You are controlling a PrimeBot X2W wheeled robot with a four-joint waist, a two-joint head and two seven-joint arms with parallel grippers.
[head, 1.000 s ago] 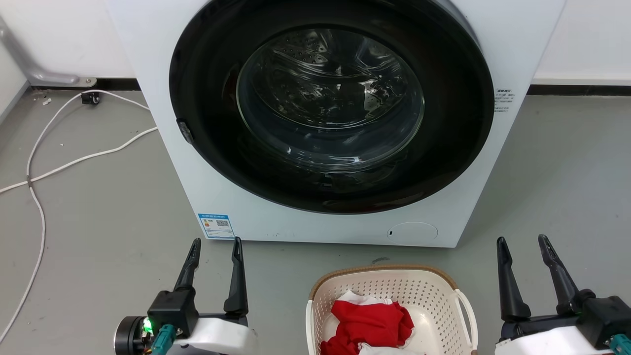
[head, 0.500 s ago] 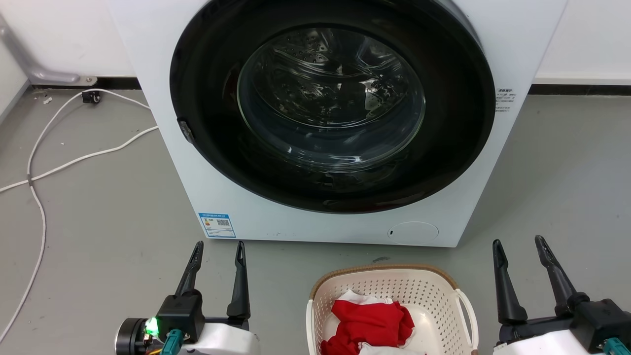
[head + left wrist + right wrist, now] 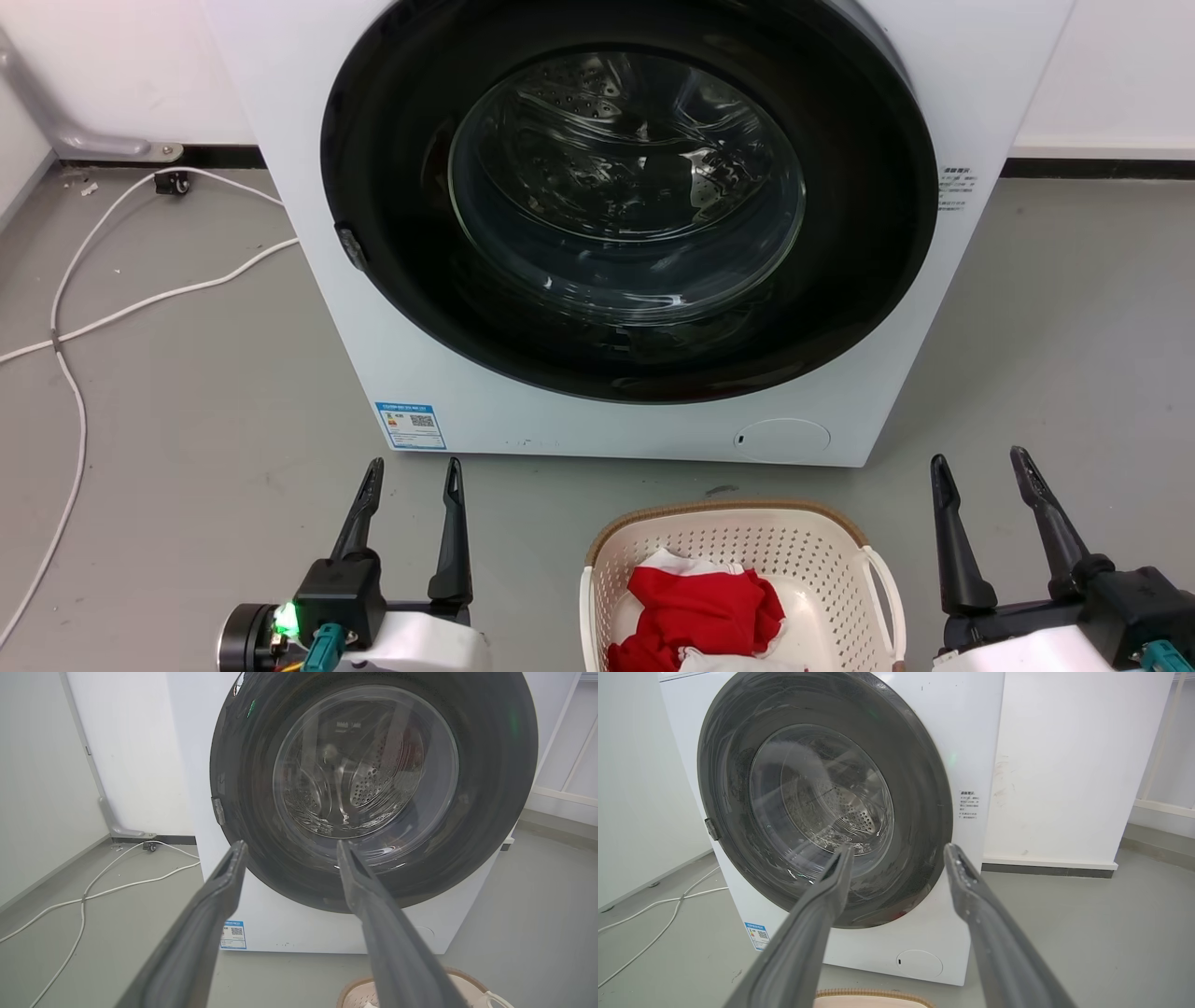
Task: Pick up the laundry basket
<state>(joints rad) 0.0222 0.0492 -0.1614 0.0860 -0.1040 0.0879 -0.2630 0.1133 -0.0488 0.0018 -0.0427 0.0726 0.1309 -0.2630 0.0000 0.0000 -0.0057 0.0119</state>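
The laundry basket (image 3: pixel 803 560) is cream-white and perforated with a brown rim. It stands on the grey floor at the bottom middle of the head view, holding red and white cloth (image 3: pixel 695 611). Its rim also peeks into the left wrist view (image 3: pixel 355 991) and the right wrist view (image 3: pixel 873 998). My left gripper (image 3: pixel 414 464) hovers open to the basket's left. On the basket's other side my right gripper (image 3: pixel 977 457) is open too. Both are apart from the basket and hold nothing. A white loop handle (image 3: pixel 887 588) shows on the basket's right side.
A white front-loading washer (image 3: pixel 635 233) with a dark round door stands just behind the basket. White cables (image 3: pixel 75 327) trail over the floor at the left. Bare grey floor lies to the left and right of the washer.
My left gripper has barely moved, and its fingers stand as wide open as before. My right gripper has edged slightly left. The basket has not moved.
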